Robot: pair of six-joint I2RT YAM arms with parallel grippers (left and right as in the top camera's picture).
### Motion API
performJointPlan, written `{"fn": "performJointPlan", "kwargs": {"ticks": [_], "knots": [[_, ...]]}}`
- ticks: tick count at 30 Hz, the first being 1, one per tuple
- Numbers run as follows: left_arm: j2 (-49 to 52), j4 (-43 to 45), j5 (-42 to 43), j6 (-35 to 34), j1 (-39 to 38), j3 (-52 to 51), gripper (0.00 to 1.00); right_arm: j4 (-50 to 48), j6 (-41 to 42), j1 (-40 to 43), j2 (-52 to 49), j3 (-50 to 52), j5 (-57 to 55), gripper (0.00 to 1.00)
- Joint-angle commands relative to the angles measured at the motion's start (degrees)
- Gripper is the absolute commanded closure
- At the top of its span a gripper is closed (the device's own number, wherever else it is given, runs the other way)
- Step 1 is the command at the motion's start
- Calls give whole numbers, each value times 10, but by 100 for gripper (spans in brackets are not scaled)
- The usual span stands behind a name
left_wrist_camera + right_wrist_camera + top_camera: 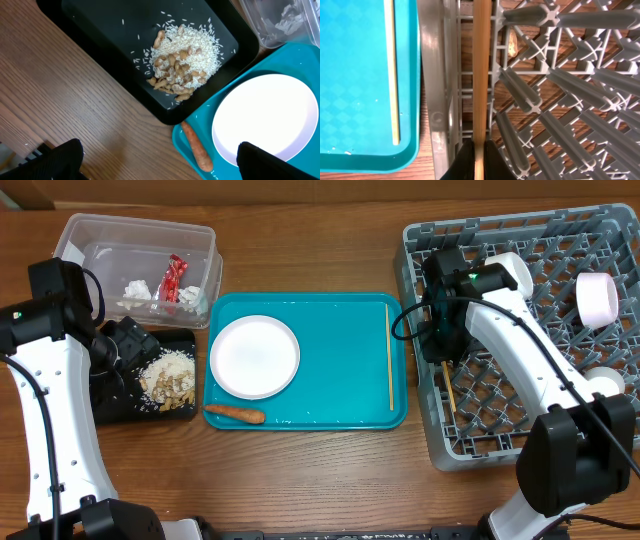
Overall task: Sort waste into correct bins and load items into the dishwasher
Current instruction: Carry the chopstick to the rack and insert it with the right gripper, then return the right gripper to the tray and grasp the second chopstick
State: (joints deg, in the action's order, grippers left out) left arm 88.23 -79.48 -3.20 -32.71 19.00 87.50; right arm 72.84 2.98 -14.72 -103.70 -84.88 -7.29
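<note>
- The right arm (pixel 500 330) reaches over the left side of the grey dish rack (pixel 530 442), which stands on the right of the worktop (pixel 320 480).
- The right jaws are pinching a chopstick (pixel 481 75). In the right wrist view the dark tips press on it from both sides at the bottom of the picture.
- That held chopstick runs along the rack's left-hand row of cells, just inside the rim wall and among the upright pegs. Whether it touches the grid cannot be told.
- A second chopstick (pixel 389 355) lies flat on the teal tray (pixel 340 330), along its right edge and well apart from the plate.
- The white plate (pixel 254 356) sits on the left part of the teal tray.
- The carrot (pixel 235 414) lies at the teal tray's front left corner, just beside the plate.
- The left arm (pixel 45 380) hangs over the black tray (pixel 185 408).
- The left jaws are spread wide and carry nothing. Their two dark tips sit at opposite lower corners of the left wrist view.
- A pile of rice and peanuts (pixel 182 62) lies in the black tray, with loose grains scattered around it.
- The clear tub (pixel 200 240) stands behind the black tray and contains a red wrapper (pixel 175 280) and a white paper ball (pixel 137 290).
- A white cup (pixel 597 298) lies on its side at the rack's far right.
</note>
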Motion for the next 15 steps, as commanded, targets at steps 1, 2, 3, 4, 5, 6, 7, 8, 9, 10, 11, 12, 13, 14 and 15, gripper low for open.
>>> {"fn": "performJointPlan", "kwargs": {"ticks": [1, 2, 3, 4, 5, 6, 7, 8, 9, 10, 11, 12, 13, 14, 15], "knots": [[-1, 0, 3, -3, 0, -5, 0, -1, -2, -3, -3, 2, 10, 94], [-1, 0, 2, -3, 0, -5, 0, 0, -2, -3, -3, 2, 12, 94], [-1, 0, 2, -3, 0, -5, 0, 1, -2, -3, -3, 2, 15, 93], [-1, 0, 2, -3, 0, -5, 0, 2, -2, -3, -3, 2, 20, 90], [-1, 0, 2, -3, 0, -5, 0, 2, -2, -3, -3, 2, 22, 87], [-1, 0, 3, -3, 0, -5, 0, 3, -2, -3, -3, 2, 28, 80], [-1, 0, 3, -3, 0, -5, 0, 3, -2, -3, -3, 2, 31, 73], [-1, 0, 3, -3, 0, -5, 0, 3, -1, -3, -3, 2, 31, 69], [-1, 0, 2, -3, 0, -5, 0, 3, 0, -3, -3, 2, 32, 66], [-1, 0, 2, -3, 0, -5, 0, 3, 0, -3, -3, 2, 31, 64], [-1, 0, 2, -3, 0, -5, 0, 3, 1, -3, -3, 2, 31, 64], [-1, 0, 2, -3, 0, -5, 0, 3, 13, -3, -3, 2, 30, 64], [-1, 0, 2, -3, 0, -5, 0, 0, 24, -3, -2, 1, 26, 63], [-1, 0, 2, -3, 0, -5, 0, -4, 33, -3, -1, -2, 20, 63], [-1, 0, 2, -3, 0, -5, 0, -6, 40, -3, 2, -7, 16, 62]]}}
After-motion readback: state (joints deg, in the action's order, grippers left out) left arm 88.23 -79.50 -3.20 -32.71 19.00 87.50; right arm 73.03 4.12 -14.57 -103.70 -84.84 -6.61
